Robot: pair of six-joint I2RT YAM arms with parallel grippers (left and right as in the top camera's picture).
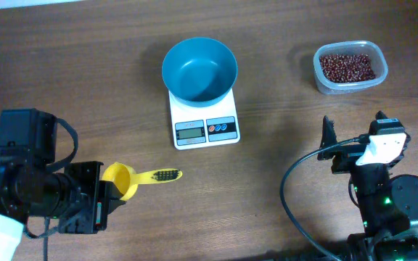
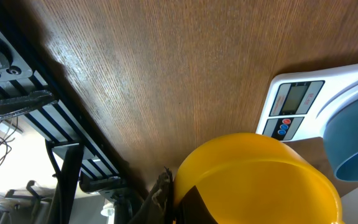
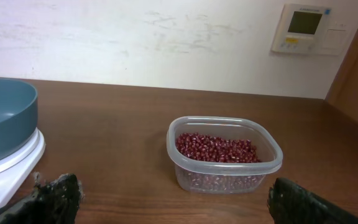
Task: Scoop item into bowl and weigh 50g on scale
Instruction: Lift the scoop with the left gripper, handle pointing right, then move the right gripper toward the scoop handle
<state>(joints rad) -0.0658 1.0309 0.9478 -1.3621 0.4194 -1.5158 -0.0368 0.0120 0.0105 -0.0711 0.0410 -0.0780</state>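
Observation:
The teal bowl point(image 1: 199, 69) stands empty on the white scale point(image 1: 205, 130) at mid-table. Dark red beans point(image 1: 347, 67) fill a clear tub point(image 1: 374, 81) at the far right. My left gripper point(image 1: 107, 190) is shut on the cup end of a yellow scoop point(image 1: 125, 179), whose handle points right. In the left wrist view the scoop point(image 2: 253, 174) fills the bottom, with the scale point(image 2: 291, 106) and bowl point(image 2: 353, 130) beyond. My right gripper point(image 1: 354, 123) stands open and empty, short of the tub. The right wrist view shows the beans point(image 3: 216, 148), bowl point(image 3: 2, 115) and scale point(image 3: 11, 165).
A black cable point(image 1: 289, 196) loops beside the right arm. In the left wrist view a black slatted frame point(image 2: 36, 99) runs along the table's edge. A white wall panel point(image 3: 306, 28) hangs behind the table.

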